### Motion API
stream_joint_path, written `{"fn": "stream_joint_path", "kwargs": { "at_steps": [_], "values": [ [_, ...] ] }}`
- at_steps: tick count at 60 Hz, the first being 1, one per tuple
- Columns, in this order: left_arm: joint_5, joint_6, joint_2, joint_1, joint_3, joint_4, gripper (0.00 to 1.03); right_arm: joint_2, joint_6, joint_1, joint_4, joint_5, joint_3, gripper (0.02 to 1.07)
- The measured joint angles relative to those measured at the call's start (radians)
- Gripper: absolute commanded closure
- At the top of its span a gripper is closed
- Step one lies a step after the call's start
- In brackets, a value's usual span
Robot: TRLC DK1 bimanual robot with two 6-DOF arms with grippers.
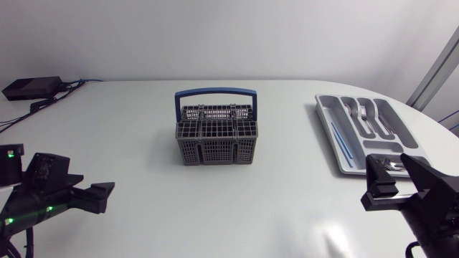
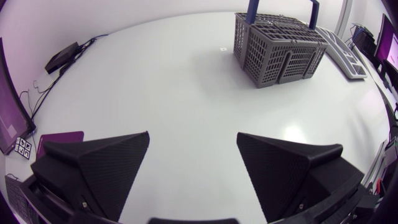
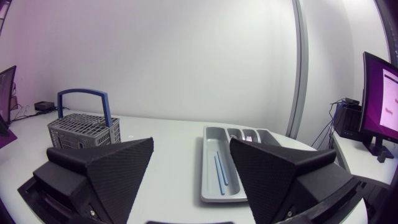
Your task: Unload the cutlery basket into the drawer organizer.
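Note:
A grey cutlery basket (image 1: 214, 135) with a blue handle stands upright in the middle of the table; its compartments look empty from above. It also shows far ahead of my left gripper (image 2: 193, 152) as the basket (image 2: 278, 48), and off to one side of my right gripper (image 3: 191, 160) as the basket (image 3: 83, 129). The grey drawer organizer (image 1: 363, 131) lies at the right, holding forks, other cutlery and blue sticks; the organizer (image 3: 225, 163) sits just ahead of my right gripper. Both grippers are open and hold nothing. My left gripper (image 1: 100, 195) rests at the front left, my right gripper (image 1: 391, 179) at the front right.
A black box with cables (image 1: 32, 88) sits at the table's back left corner. The white tabletop (image 1: 143, 179) stretches bare between the arms and the basket.

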Motion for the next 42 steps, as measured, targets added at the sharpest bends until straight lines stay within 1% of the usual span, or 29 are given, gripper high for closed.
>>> {"fn": "stream_joint_path", "kwargs": {
  "at_steps": [22, 42],
  "values": [
    [-0.014, 0.003, -0.031, 0.006, -0.059, 0.03, 0.05, -0.012, 0.01, -0.005, -0.004, -0.002, -0.006, 0.18],
    [-0.018, 0.004, -0.117, 0.013, -0.104, 0.03, 0.05, -0.012, 0.01, -0.005, -0.004, -0.002, -0.006, 0.18]
  ]
}}
